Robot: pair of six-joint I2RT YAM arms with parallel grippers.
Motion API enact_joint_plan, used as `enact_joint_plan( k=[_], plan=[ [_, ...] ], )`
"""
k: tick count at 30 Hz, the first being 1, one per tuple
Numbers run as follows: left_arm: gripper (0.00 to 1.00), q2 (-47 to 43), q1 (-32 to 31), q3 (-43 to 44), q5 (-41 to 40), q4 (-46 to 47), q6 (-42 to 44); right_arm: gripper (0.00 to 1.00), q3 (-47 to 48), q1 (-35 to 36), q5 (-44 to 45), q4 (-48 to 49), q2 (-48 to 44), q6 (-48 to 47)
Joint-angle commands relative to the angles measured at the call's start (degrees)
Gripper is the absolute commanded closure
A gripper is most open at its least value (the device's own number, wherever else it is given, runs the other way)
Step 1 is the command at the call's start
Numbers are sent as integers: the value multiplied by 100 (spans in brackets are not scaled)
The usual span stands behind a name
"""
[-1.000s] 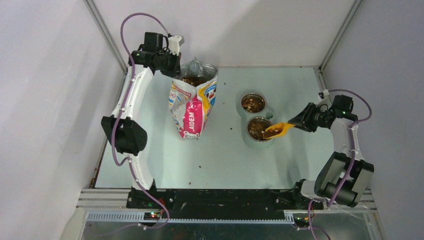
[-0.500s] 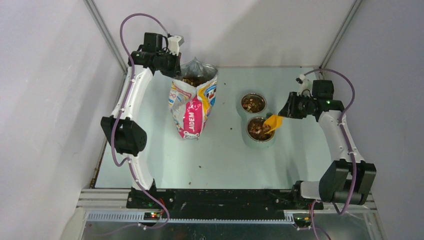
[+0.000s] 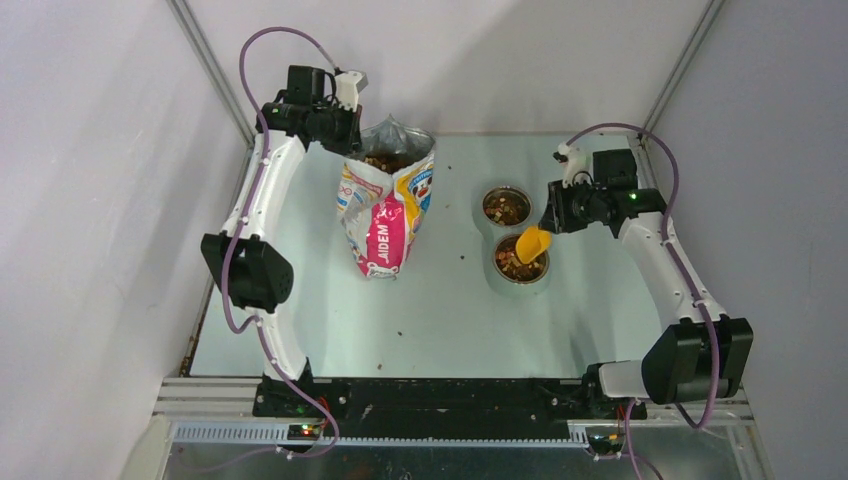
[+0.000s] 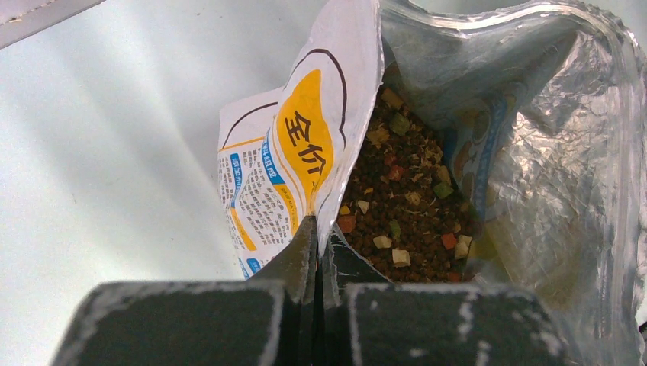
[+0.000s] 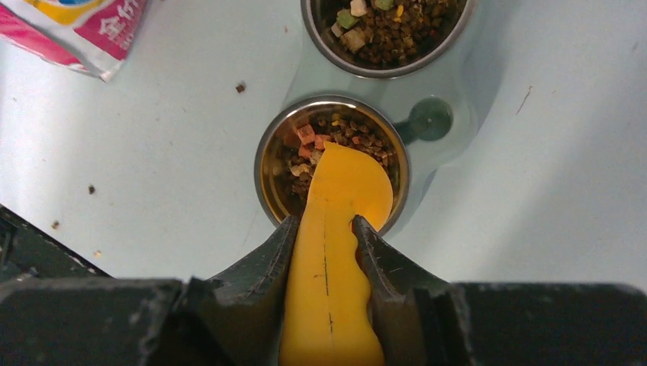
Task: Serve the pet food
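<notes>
**Scoop tipped over the near bowl, bag pinched on the other side**

The right claw (image 5: 324, 223) was clamped on the handle of the yellow scoop (image 5: 343, 179), squeezing it from both sides with no gap showing. The scoop ran straight out from the claw, its long axis pointing away and down. Its wide end hung right over the near bowl (image 5: 263, 164). The wrist view only showed the scoop's back, so I couldn't tell if anything was left inside it.

The pet food (image 5: 305, 149) sat in that near bowl, directly below and ahead of the scoop's tip. It was a brown heap with a few red and pale bits. The far bowl (image 5: 320, 42), just beyond it, had its own load too. So the target was dead in line with the scoop, and the right arm was clearly the nearer one to both bowls.

Over on the other side, the left claw (image 4: 317, 236) was pinched together on the top edge of the bag (image 4: 305, 145), with more of the food showing inside. The bag stood upright on the table (image 3: 440, 310), well apart from the bowls.

My guess is both bowls were served or close to it. If another load was needed, the scoop would have to swing left across to the bag, and the left arm's grip is what would make the mouth reachable. A few crumbs (image 5: 240, 88) lay loose on the table, so spilling looked like a real risk.
</notes>
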Motion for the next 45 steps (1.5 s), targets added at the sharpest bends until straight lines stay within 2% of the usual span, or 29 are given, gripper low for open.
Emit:
enact_joint_plan(
  k=[1, 9, 17, 21, 25, 30, 32, 36, 38, 42, 45],
  plan=[
    [100, -599, 58, 114, 254, 926, -94, 100, 287, 110, 472, -91, 5, -627],
    [100, -547, 58, 185, 268, 951, -123, 100, 286, 335, 623, -116, 155, -840],
    [100, -592, 58, 160, 219, 890, -30, 100, 604, 732, 272, -383, 313, -874],
    [100, -646, 58, 158, 157, 866, 82, 100, 1094, 632, 533, -874, 358, -1240],
    [100, -668, 58, 161, 157, 864, 112, 100, 1687, 395, 365, -1273, 407, -1244],
    [100, -611, 58, 231, 231, 915, 17, 100, 1569, 332, 284, -950, 170, -949],
    [100, -595, 58, 267, 266, 915, -12, 100, 1462, 149, 208, -808, 94, -615],
    [100, -610, 58, 310, 294, 908, 19, 100, 1553, -889, -874, -884, 166, 59],
    [100, -622, 58, 303, 293, 898, 34, 100, 1639, -1344, -1165, -1192, 253, -280],
    [97, -617, 58, 289, 355, 911, 58, 100, 1786, -1735, -1226, -1842, 426, -893],
    [97, -599, 58, 291, 403, 937, 44, 100, 2112, -2010, -1977, -2637, 746, -1809]
  ],
)
